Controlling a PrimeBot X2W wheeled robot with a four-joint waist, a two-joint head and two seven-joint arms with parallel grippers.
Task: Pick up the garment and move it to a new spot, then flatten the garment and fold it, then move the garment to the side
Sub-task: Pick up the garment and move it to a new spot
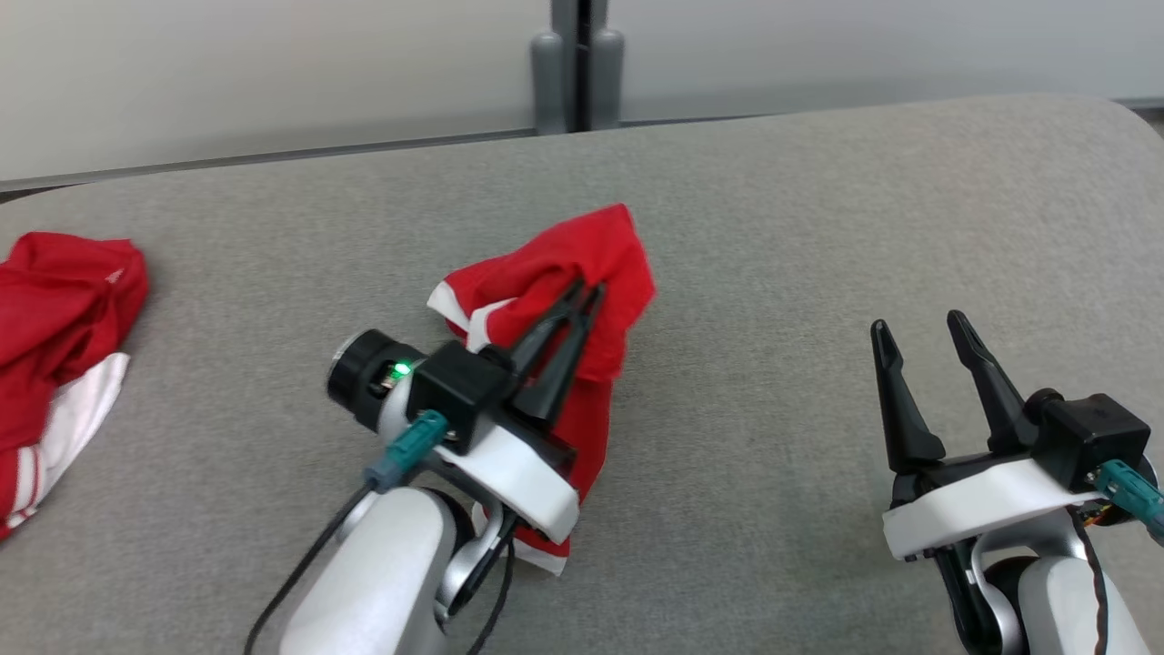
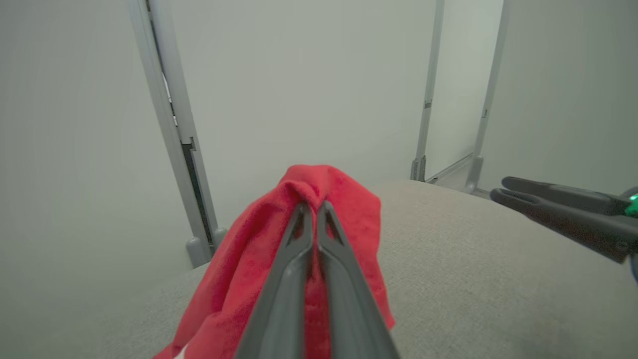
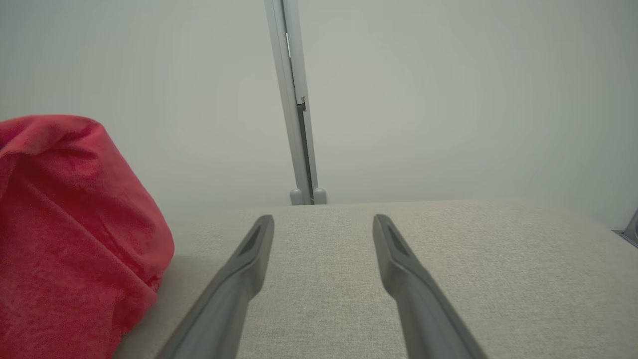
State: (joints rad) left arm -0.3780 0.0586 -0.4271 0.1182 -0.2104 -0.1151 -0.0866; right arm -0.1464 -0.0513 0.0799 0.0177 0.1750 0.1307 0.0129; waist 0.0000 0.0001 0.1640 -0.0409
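A red garment point(image 1: 596, 259) with white trim hangs bunched over the middle of the grey padded surface, lifted by my left gripper point(image 1: 587, 291), which is shut on its upper fold. In the left wrist view the red cloth point(image 2: 249, 259) drapes down around the closed fingers, pinched at the left gripper point(image 2: 311, 204) tips. My right gripper point(image 1: 918, 327) stands open at the lower right, well apart from the cloth, with nothing between its fingers. The right wrist view has the right gripper point(image 3: 324, 219) open over bare fabric surface and the garment point(image 3: 70, 234) at its left.
Another red and white garment point(image 1: 55, 346) lies crumpled at the left edge of the grey surface point(image 1: 818, 227). A pale wall with a grey post point(image 1: 577, 64) runs behind the far edge. My right gripper's fingers point(image 2: 563, 209) reach into the left wrist view.
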